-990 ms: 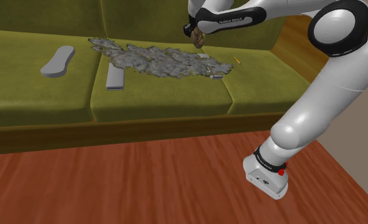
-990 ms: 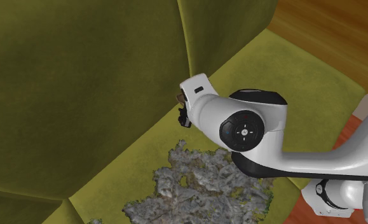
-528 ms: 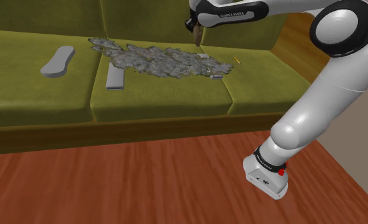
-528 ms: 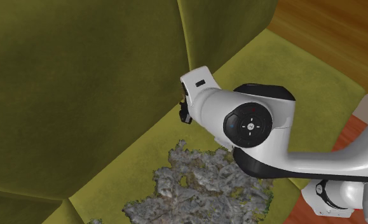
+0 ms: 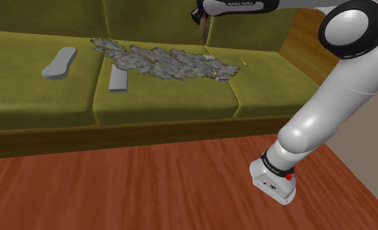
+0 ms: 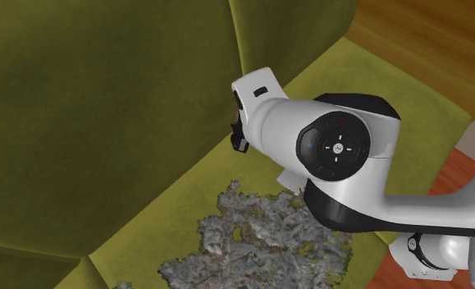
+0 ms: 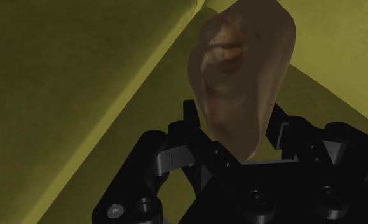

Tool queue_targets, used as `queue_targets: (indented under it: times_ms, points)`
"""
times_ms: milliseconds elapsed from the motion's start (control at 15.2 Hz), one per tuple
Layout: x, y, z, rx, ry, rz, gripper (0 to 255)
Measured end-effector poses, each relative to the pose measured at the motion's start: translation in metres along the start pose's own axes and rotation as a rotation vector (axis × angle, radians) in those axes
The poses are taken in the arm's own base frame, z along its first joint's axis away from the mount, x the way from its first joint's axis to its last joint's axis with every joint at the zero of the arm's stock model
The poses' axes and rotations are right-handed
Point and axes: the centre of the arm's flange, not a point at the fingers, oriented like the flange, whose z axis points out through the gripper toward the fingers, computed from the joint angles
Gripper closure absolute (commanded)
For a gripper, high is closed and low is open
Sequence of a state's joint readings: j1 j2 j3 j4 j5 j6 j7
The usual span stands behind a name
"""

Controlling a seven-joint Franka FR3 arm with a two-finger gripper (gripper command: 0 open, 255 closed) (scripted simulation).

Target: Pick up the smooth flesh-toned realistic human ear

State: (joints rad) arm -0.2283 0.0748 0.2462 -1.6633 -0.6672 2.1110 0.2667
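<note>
you're watching the arm (image 5: 337,85) climbing higher than it was a second ago. in the shoulder view the jaws were hanging a little above the olive sofa (image 5: 161,98), and now they are pressing up against that view's top edge, which is cutting part of them off. the jaws are staying nearly closed around the ear (image 7: 243,83), clasping its lower end between both black fingers (image 7: 190,124). the ear is riding in the air clear of the cushions, a brownish-tan lump sticking out past the fingertips, with the fold between backrest and seat lying behind it.

in the second exterior view the white wrist (image 6: 276,123) is sitting further up and right than before, and it is covering most of the jaws. in the wrist view deep shadow is making the ear's folds hard to read.

on the seat, the grey crumpled mass (image 5: 161,62), the flat grey sole shape (image 5: 60,62) and the grey bar (image 5: 119,80) are lying where they were.
</note>
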Motion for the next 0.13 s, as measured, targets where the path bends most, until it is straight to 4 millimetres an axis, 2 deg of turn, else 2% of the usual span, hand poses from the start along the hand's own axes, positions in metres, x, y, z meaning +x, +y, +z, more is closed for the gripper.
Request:
queue_targets:
  times_ms: [132]
  points:
    - [0.0039,0.0048,-0.0062,0.0,0.0,0.0,255]
